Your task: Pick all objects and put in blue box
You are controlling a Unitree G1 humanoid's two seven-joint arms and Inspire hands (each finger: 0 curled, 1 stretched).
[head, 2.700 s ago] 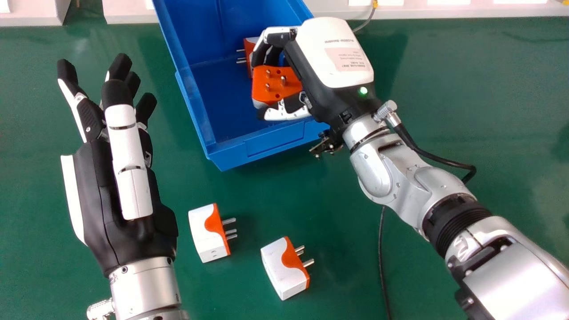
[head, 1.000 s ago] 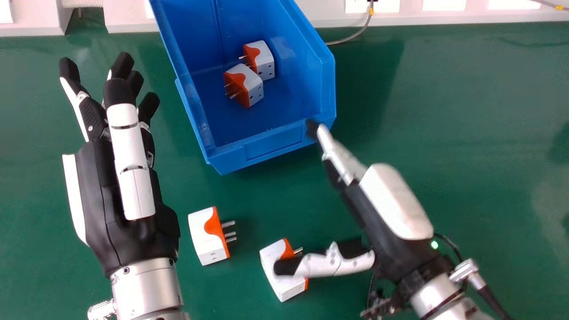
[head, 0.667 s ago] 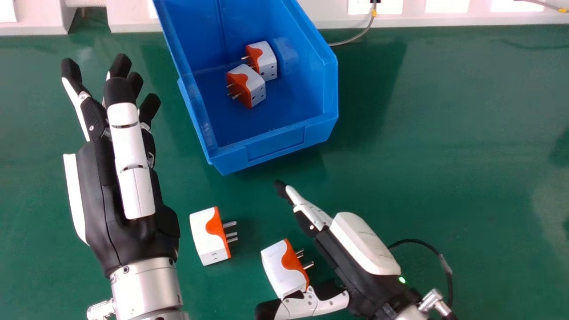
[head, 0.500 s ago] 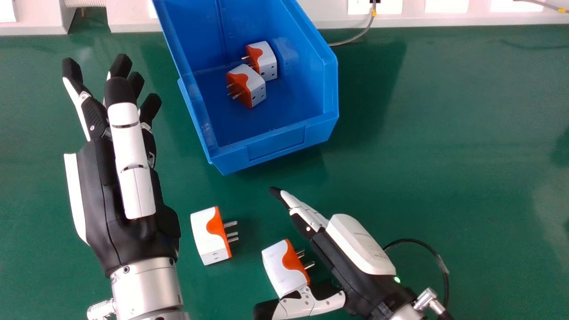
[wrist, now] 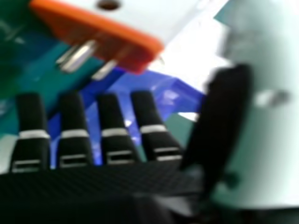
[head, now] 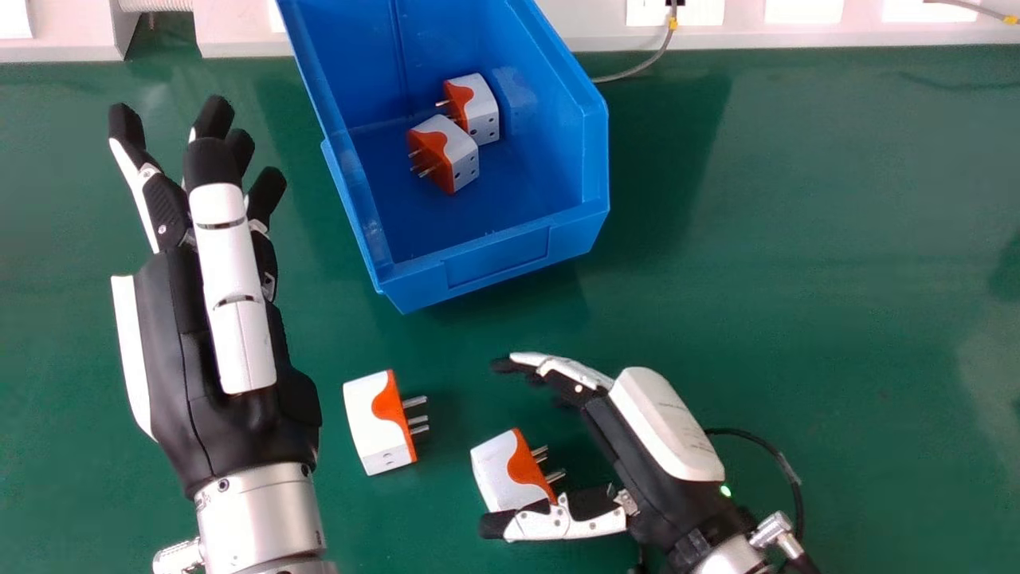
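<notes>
Green counter runs beneath everything. Farthest left, the left hand is idle with its fingers extended, holding nothing. Just to its right, a white-and-orange plug adapter lies on the counter, prongs pointing right. Next, farther forward, is the blue box, with a nearer adapter and a farther adapter inside, close beside each other. Right of the loose one and closer to the robot, another plug adapter rests on the counter, its prongs also to the right.

At the right, the right hand is open around that last adapter: fingers beyond it, thumb along its near side, overlapping its edge in the head view. The right hand view shows the fingers nearly straight, so there is no grip. Whether the thumb touches the adapter, I cannot tell.

The step in hand looks like lining up to grasp the third of four. The next move calls for drawing fingers and thumb together across the adapter's body, clear of the prongs if possible, then lifting it over the box's near wall. The adapter beside the left hand would remain.
</notes>
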